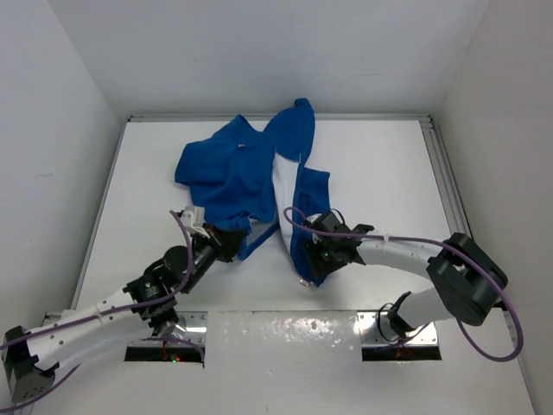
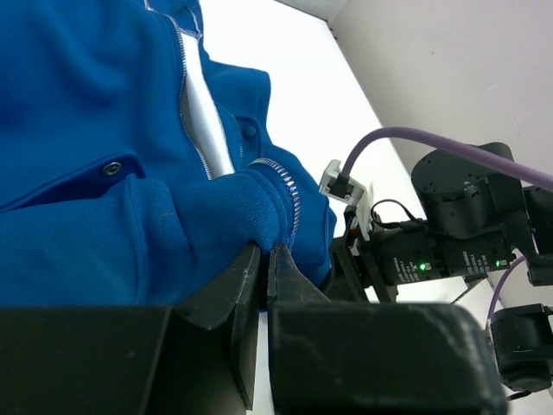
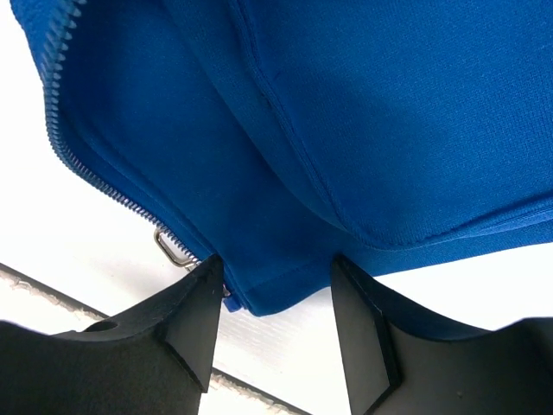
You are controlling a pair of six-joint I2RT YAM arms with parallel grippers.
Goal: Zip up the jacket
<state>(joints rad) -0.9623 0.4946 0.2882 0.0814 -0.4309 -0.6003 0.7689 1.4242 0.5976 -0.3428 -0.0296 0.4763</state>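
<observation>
The jacket (image 1: 246, 173) lies open and rumpled mid-way across the table (image 1: 380, 173), its front edges parted. My left gripper (image 2: 265, 255) is pressed together on a fold of fleece beside the zipper teeth (image 2: 292, 194). My right gripper (image 3: 276, 290) stands spread around the other panel's bottom hem, clamping nothing. I judge the fleece light, limp and stretchy, so I'd grip the firmer zipper tape near the metal pull (image 3: 173, 251).
</observation>
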